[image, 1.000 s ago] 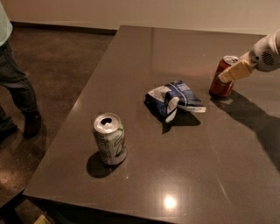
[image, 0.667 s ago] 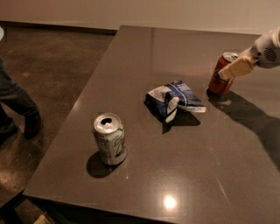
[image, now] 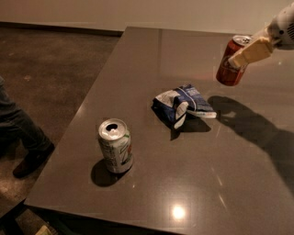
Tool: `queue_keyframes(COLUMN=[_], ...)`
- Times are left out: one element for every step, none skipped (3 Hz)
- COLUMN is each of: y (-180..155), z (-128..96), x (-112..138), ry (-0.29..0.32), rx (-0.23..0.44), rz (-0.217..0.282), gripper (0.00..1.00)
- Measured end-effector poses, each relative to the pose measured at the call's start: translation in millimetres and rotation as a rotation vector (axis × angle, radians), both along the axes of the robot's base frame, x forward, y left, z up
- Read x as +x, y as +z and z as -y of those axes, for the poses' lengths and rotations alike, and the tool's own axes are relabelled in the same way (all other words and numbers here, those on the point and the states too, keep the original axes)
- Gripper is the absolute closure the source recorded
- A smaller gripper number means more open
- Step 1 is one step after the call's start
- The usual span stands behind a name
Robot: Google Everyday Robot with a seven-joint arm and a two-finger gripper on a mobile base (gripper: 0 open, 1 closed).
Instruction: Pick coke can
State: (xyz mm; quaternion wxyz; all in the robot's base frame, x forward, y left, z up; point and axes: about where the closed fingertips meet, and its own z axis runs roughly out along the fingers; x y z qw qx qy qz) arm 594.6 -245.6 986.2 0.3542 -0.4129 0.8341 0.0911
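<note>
1. Surface: a large dark grey-brown table (image: 151,183) with a polished top fills most of the camera view. A bright spot of lamp light reflects near its front edge, and paler reflections lie across the far end.
2. Room: a mottled brown hard floor (image: 50,69) lies left of the table. A pale wall (image: 138,11) with a dark base strip runs along the top of the view.
3. A person's leg (image: 20,131) in dark trousers, with a dark shoe, stands on the floor at the left edge, apart from the table.
4. Gripper (image: 240,56): it enters from the upper right on a white arm, over the far right part of the table. A cream finger (image: 251,49) lies across the front of the coke can near its top. The jaws are clamped on the can.
5. Coke can (image: 227,73): a red can with a silver top, held in the gripper, tilted, with its base clear of the table. A dark shadow (image: 248,124) of the arm and can falls on the table below and to the right of it.
6. Chip bag (image: 183,104): a crumpled blue and white packet lies near the table's middle, well apart from both cans.
7. Silver-and-green can (image: 115,146): it stands upright near the front left corner, with its tab opening showing on top.
8. Writing: the red can's lettering is largely hidden by the finger and cannot be read. The silver-and-green can shows a white label with green marks, and the bag shows print; neither is legible.
</note>
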Motion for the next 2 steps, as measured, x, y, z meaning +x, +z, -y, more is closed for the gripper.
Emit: queue_keyframes(y=[29.6, 55.0], z=[-11.0, -14.1], x=[-12.8, -22.4], ry=[0.032, 0.046], rx=[-0.025, -0.070], rz=[0.009, 0.013], gripper=[1.00, 1.00])
